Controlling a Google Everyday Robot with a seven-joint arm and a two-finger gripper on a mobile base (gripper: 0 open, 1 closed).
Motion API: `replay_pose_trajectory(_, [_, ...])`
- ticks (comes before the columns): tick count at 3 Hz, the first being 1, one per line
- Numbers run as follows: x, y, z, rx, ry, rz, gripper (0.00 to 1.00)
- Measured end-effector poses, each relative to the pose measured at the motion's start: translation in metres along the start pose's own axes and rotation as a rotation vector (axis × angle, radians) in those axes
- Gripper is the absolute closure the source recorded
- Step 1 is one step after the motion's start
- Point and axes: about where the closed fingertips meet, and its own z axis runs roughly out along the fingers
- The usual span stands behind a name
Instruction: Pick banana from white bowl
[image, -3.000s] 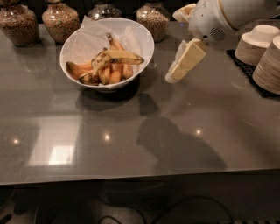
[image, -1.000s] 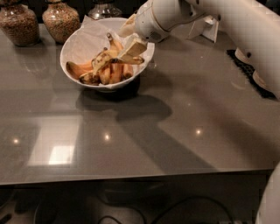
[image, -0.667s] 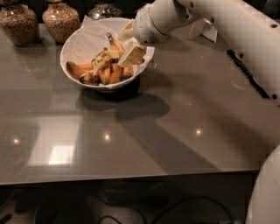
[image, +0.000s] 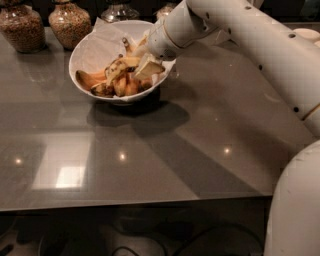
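The white bowl, lined with crumpled white paper, stands on a dark base at the back of the grey table. It holds the pale yellow banana with black blotches, lying across shorter orange-toned bananas. My gripper reaches into the right side of the bowl from the upper right. It is open, with one pale finger low over the fruit and the other nearer the rim. The banana's right end shows just past the gripper, but I cannot tell whether they touch.
Two jars of brown grain and a glass jar stand behind the bowl. My white arm crosses the right side of the table. A stack of pale bowls shows at the far right. The table's front edge is near.
My gripper came from the right of the bowl, moved over its rim and has lowered into the bowl onto the bananas. The bowl and fruit have not shifted.
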Motion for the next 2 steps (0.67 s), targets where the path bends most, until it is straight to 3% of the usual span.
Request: replay_pose_trajectory(2, [-0.007,0.001,-0.007,0.026,-0.023,-0.004,0.92])
